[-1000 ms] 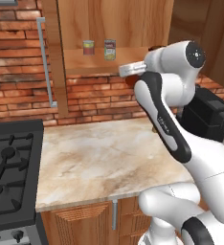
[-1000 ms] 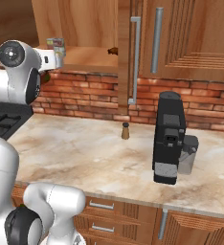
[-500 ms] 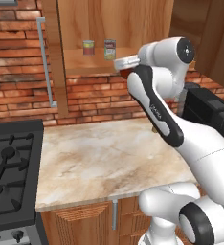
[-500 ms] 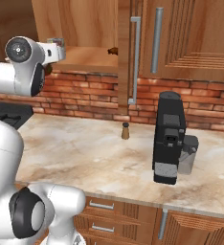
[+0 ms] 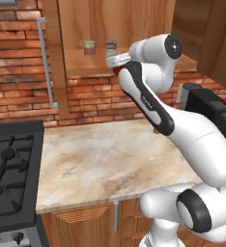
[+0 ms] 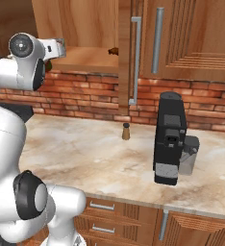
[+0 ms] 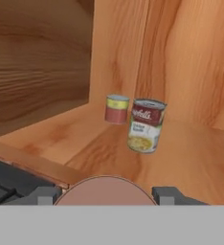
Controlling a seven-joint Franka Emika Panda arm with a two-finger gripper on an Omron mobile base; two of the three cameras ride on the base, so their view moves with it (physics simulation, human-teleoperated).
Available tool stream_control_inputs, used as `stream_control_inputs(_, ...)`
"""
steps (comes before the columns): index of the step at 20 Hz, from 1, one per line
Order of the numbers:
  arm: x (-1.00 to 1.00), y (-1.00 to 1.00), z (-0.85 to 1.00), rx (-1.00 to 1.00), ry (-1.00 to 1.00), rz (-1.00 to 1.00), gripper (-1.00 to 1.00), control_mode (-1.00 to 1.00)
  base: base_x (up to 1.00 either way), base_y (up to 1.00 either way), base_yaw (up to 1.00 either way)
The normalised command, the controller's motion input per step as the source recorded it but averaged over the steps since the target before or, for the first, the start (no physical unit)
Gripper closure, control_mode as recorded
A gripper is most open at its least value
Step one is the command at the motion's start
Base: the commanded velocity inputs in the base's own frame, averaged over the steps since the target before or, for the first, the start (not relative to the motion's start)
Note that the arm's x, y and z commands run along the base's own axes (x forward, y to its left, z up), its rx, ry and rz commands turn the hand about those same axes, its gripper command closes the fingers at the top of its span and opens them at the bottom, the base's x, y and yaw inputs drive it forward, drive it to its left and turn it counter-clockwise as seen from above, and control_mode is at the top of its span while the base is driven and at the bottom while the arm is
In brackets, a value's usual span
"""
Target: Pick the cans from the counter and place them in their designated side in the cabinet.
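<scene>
Swung leftward over the last second, wrist and gripper (image 5: 116, 61) now up at the front lip of the cabinet (image 5: 124, 21) shelf. Between the two grey fingertips (image 7: 170, 195), in the hand view, the rounded top of the dark red can (image 7: 102, 190), pressed by a pad on either side, so clamped on it and carried at shelf height, just outside the shelf edge.

On the bare wooden shelf, toward its left end: the soup can (image 7: 145, 125), silvery body with a red upper label bearing white cursive script too blurred to read, and below it a pale panel with a yellowish soup picture. Just beside and behind, nearer the back corner, a greenish-topped can (image 7: 116, 109) with a red band and no legible writing. Both upright and apart from each other, also seen small in the left base view as soup can (image 5: 110, 48) and green-topped one (image 5: 89, 47).

Down on the beige marbled counter (image 5: 105, 159): small brown shaker (image 6: 126, 131) with a dark cap, near the brick wall, and a black coffee machine (image 6: 169, 137) to its right. Black gas stove (image 5: 11, 169) abutting the counter's left end. Long grey bar handle (image 6: 135, 60) hanging on the cabinet door edge.
</scene>
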Motion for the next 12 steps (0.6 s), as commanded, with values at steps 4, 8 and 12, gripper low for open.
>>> stream_control_inputs(4, 0.36, 0.21, 0.0, -0.01, 0.0, 0.01, 1.0, -1.0, 0.0, 0.0, 0.0)
stream_control_inputs(8, 0.34, 0.16, 0.0, -0.02, 0.0, 0.02, 1.0, -1.0, 0.0, 0.0, 0.0)
stream_control_inputs(12, 0.36, 0.05, -0.01, -0.03, 0.0, 0.0, 1.0, -1.0, 0.0, 0.0, 0.0)
